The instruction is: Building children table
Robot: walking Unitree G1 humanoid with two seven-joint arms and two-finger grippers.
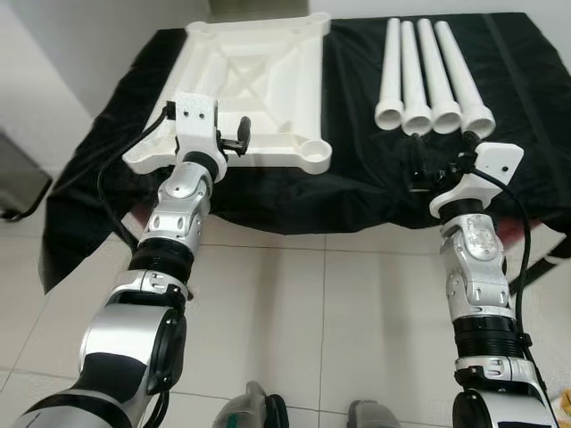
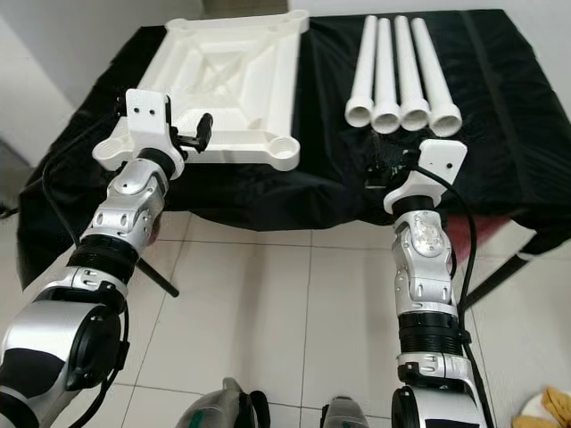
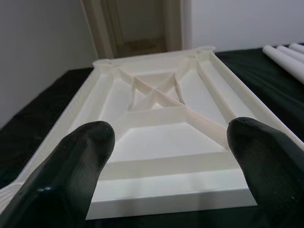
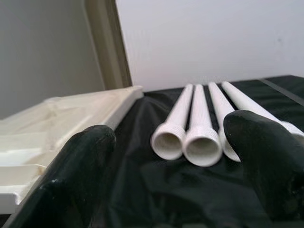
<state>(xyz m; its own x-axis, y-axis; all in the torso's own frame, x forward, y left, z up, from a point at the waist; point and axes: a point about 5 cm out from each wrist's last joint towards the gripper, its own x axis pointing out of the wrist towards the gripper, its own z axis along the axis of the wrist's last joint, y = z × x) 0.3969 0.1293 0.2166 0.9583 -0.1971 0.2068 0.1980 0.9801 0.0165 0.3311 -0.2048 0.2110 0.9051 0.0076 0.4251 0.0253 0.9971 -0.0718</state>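
Tabletop, white plastic and flipped underside up, lies on a black cloth that drapes over a low table. Its ribs cross in an X at the middle, and a round socket sits at its near right corner. To the right of the tabletop, apart from it with black cloth between, four white legs lie side by side, touching one another, their open threaded ends turned toward the robot.

The left gripper hovers at the tabletop's near edge, toward its left corner, fingers spread wide with nothing between them; in the wrist view the two black fingertips frame the tabletop's ribbed underside. Whether they touch the plastic, I cannot tell.

The right gripper hangs in front of the legs, to the right of the tabletop and just short of the legs' open ends, not touching them. Its fingers are also wide apart and hold nothing; one fingertip partly covers the ends of the two legs farthest from the tabletop.

Pale floor tiles lie below the cloth's front edge, and beyond the tabletop's far end a doorway opens in the wall.
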